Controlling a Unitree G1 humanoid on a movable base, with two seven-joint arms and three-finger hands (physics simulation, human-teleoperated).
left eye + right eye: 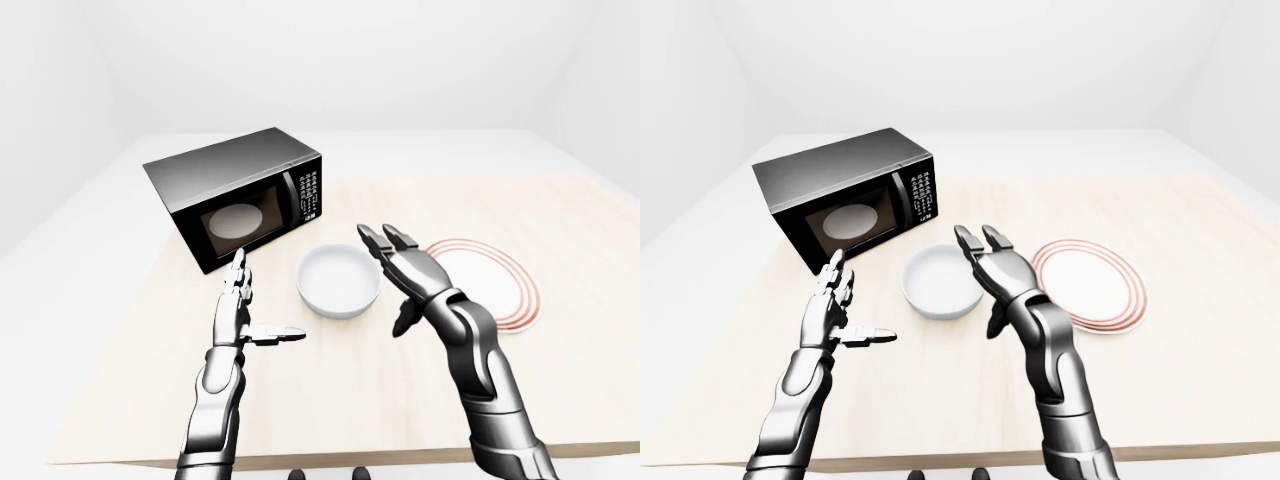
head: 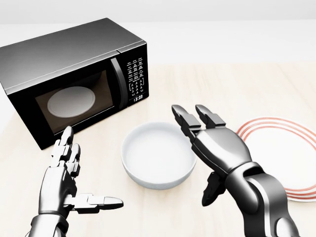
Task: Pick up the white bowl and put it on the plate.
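Fingers (image 2: 186, 120) spread beside white bowl (image 2: 158, 155) — round, empty.

A black microwave (image 2: 74, 81) is set on a pale wooden table (image 1: 330, 385), toward the upper left of the head view. Its door is shut, and a round white turntable (image 2: 73, 102) is seen through the glass. A keypad (with a lit display beneath) is placed at its right.
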